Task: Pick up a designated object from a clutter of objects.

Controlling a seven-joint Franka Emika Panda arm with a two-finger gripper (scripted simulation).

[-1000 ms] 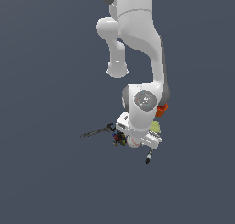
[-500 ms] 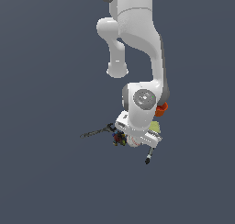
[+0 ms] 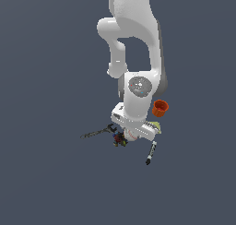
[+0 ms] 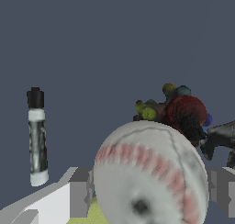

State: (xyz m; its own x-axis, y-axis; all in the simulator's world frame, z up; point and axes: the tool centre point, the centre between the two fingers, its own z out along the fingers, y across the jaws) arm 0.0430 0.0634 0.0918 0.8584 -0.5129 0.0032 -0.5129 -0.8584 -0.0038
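Baseball (image 4: 147,172): seen close in the wrist view, sitting between the two grey fingers (image 4: 79,198) of the claw (image 4: 149,195), one finger at each side. Whether the pads press on it cannot be told; the claw stands about one ball-width open. The ball is round and has no long axis; its red stitching runs in an arc across the upper face and down one side, and a dark spot shows low on the near face.

In the exterior view the baseball (image 3: 130,134) is largely hidden under the white hand of the arm, low over the dark surface (image 3: 46,182), amid the clutter.

Neighbours: a multicoloured toy (image 4: 153,107) lies just behind the ball; a grey wrench (image 4: 220,138) lies near it. A black-and-white marker (image 4: 36,138) lies apart, long axis running away from the wrist camera. A yellow block (image 4: 94,214) shows beneath the ball. An orange cup (image 3: 160,108) stands at the exterior view's right of the arm.
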